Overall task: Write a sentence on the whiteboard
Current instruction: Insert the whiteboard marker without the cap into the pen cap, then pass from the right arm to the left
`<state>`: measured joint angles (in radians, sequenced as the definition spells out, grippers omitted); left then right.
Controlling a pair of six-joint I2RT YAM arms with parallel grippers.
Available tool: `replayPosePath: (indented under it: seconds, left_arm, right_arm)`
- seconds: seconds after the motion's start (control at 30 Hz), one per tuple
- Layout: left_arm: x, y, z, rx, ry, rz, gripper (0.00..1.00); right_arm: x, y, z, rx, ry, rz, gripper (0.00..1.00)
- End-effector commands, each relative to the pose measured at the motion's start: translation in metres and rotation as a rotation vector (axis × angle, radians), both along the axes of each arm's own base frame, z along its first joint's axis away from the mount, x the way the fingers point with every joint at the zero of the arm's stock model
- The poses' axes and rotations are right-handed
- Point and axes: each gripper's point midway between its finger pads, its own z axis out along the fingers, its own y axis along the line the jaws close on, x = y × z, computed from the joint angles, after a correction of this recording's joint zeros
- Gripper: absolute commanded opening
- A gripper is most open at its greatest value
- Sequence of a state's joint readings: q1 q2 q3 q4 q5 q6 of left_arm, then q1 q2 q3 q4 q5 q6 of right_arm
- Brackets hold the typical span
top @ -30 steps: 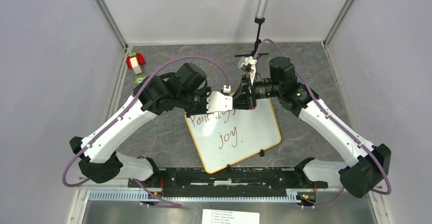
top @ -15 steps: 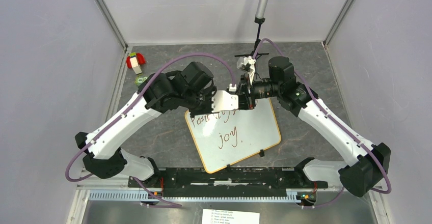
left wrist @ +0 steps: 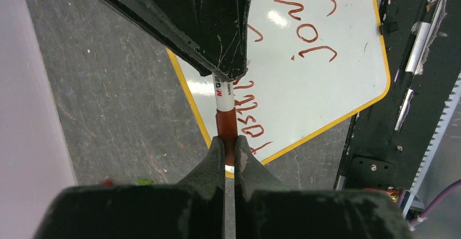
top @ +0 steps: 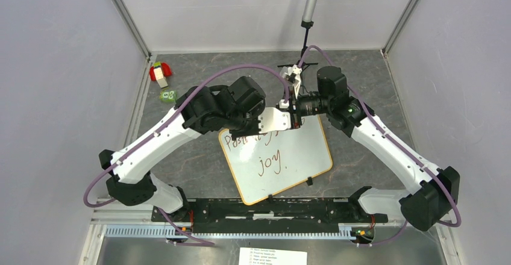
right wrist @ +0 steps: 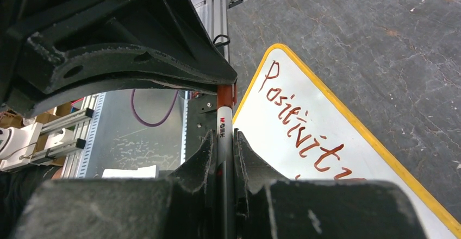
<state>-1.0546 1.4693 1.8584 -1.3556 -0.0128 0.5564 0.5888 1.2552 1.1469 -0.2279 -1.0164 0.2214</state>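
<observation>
The left hand [left wrist: 226, 148] is clamped on the brownish-red cap [left wrist: 226, 124] of a white marker pen [left wrist: 224, 95], and the right hand [right wrist: 223, 141] is clamped on its barrel. Beneath both, the large white, yellow-rimmed whiteboard [top: 298, 156] lies flat on the grey tabletop [top: 193, 162], its brownish-red handwritten sentence [top: 269, 164] facing up.

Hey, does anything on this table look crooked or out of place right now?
Only the whiteboard: it lies skewed, rotated against the table's edges. The left pincer and right pincer both grip one marker over its far edge, probably capping, not a fault.
</observation>
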Motion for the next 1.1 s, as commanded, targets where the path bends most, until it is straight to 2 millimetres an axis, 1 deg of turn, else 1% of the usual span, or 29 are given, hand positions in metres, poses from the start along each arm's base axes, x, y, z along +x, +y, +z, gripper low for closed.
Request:
replayPosePath:
  seconds: [0.0, 0.1, 0.17, 0.27, 0.3, 0.37, 0.4, 0.47, 0.53, 0.67, 0.7, 0.8, 0.9, 1.07]
  left_arm:
    - [0.005, -0.101, 0.069, -0.395, -0.123, -0.137, 0.02]
    - [0.015, -0.091, 0.070, -0.352, -0.185, -0.112, 0.02]
    - [0.030, -0.080, 0.072, -0.308, -0.260, -0.065, 0.03]
    - [0.038, -0.067, 0.072, -0.243, -0.329, -0.070, 0.07]
    - [0.038, -0.063, 0.071, -0.222, -0.340, -0.079, 0.10]
    - [0.039, -0.056, 0.071, -0.197, -0.353, -0.081, 0.21]
    - [0.038, -0.053, 0.071, -0.189, -0.354, -0.084, 0.28]
    - [0.034, -0.045, 0.072, -0.181, -0.353, -0.088, 0.39]
    - [0.033, -0.035, 0.072, -0.181, -0.346, -0.075, 0.45]
    - [0.039, -0.009, 0.072, -0.236, -0.250, -0.021, 0.55]
    - [0.039, -0.005, 0.072, -0.263, -0.216, -0.016, 0.57]
    - [0.044, 0.007, 0.069, -0.300, -0.172, 0.008, 0.63]
    - [0.048, 0.010, 0.062, -0.313, -0.166, 0.012, 0.67]
    - [0.046, 0.006, 0.044, -0.282, -0.135, -0.029, 0.68]
  right_arm:
    - [-0.001, 0.013, 0.013, 0.061, -0.095, 0.043, 0.00]
    - [0.014, 0.005, 0.010, 0.041, -0.122, -0.021, 0.00]
    - [0.026, -0.003, 0.010, 0.048, -0.123, -0.063, 0.00]
    - [0.036, -0.009, 0.016, 0.073, -0.125, -0.096, 0.00]
    - [0.038, -0.010, 0.018, 0.078, -0.131, -0.102, 0.00]
    - [0.042, -0.011, 0.022, 0.088, -0.133, -0.119, 0.00]
    - [0.045, -0.013, 0.025, 0.096, -0.133, -0.134, 0.00]
    - [0.050, -0.018, 0.027, 0.101, -0.123, -0.157, 0.00]
    - [0.054, -0.021, 0.034, 0.119, -0.142, -0.174, 0.00]
    - [0.051, -0.022, 0.035, 0.131, -0.132, -0.166, 0.00]
    - [0.049, -0.022, 0.036, 0.137, -0.131, -0.158, 0.00]
    - [0.038, -0.020, 0.037, 0.163, -0.105, -0.108, 0.00]
    - [0.030, -0.018, 0.040, 0.188, -0.081, -0.076, 0.00]
    - [0.028, -0.017, 0.044, 0.195, -0.080, -0.067, 0.00]
